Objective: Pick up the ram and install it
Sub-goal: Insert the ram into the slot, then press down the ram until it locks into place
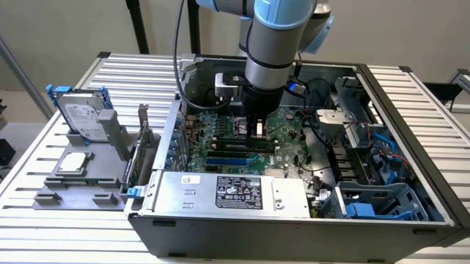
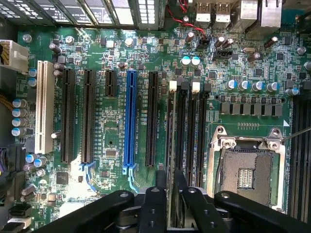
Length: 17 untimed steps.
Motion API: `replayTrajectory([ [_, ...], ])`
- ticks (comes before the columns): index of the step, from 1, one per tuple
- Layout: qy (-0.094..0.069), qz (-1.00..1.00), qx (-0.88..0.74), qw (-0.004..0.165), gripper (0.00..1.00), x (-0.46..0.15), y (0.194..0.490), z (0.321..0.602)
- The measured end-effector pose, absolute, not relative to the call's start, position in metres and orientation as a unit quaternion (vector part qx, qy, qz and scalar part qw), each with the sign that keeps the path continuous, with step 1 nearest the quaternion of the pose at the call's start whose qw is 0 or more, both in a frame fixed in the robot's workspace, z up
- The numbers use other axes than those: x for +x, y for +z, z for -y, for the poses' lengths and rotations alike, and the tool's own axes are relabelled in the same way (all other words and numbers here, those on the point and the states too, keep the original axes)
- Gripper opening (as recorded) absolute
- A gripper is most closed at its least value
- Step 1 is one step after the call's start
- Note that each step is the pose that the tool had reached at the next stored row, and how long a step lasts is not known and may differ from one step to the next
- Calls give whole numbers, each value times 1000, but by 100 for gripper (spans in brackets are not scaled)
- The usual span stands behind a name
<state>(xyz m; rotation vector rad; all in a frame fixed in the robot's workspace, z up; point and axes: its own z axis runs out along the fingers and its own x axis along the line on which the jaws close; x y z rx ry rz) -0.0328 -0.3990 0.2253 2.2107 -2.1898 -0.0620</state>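
Observation:
My gripper reaches down into the open computer case, over the motherboard's black memory slots. In the wrist view the ram appears edge-on as a thin green strip running along the slot beside the white latches. The gripper is part open around the ram, one black finger on each side of its near end. In the exterior view the ram lies level at slot height just under the fingers.
The empty CPU socket sits beside the slots, and a blue expansion slot lies on the other side. A power supply fills the case front. On the exterior view's left, a grey holder carries the blue-framed hard drive and an expansion card.

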Motion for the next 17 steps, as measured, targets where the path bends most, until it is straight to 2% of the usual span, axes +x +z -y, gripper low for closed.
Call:
replayTrajectory([
  [8,-20,704,710,15,22,-38,243,399],
  [11,-20,704,710,15,11,-39,243,399],
  [17,-20,704,710,15,11,-39,243,399],
])
